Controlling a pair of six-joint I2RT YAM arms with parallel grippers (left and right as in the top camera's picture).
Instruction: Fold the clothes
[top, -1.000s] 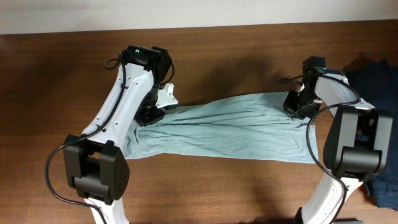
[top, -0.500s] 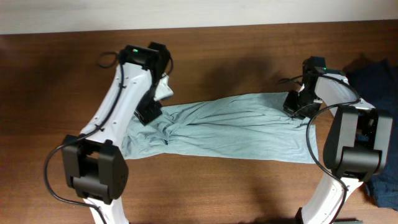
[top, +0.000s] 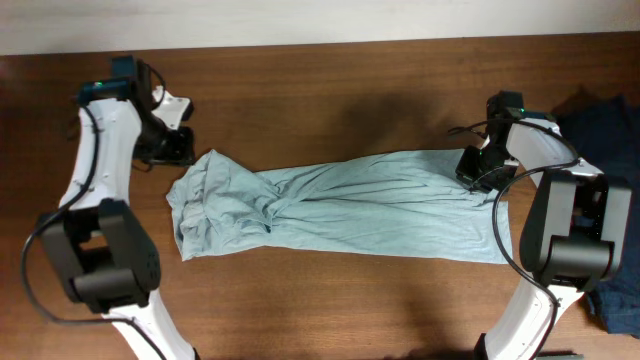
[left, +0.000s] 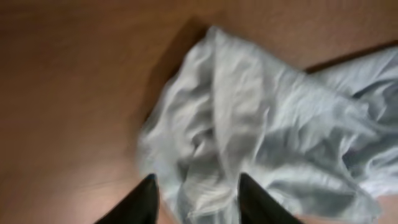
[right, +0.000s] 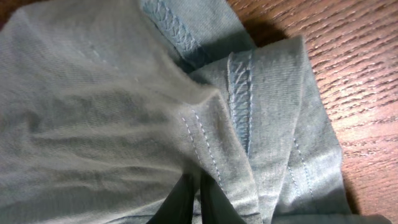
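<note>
overhead: the pale mint t-shirt (top: 380, 210) lies stretched left to right across the brown table (top: 330, 90), its left end bunched. the left gripper (top: 178, 148) hangs over bare wood just beyond the shirt's far left corner, clear of the cloth. the right gripper (top: 472, 168) sits on the shirt's far right edge, near a dark navy garment (top: 610, 130).
left wrist: blurred; the dark fingers (left: 144, 199) stand apart, released, with the crumpled shirt end below.
right wrist: jaws clenched on a stitched fold of the shirt.

Dark wooden table (top: 330, 310), perhaps a pale wall (top: 300, 20) behind.
</note>
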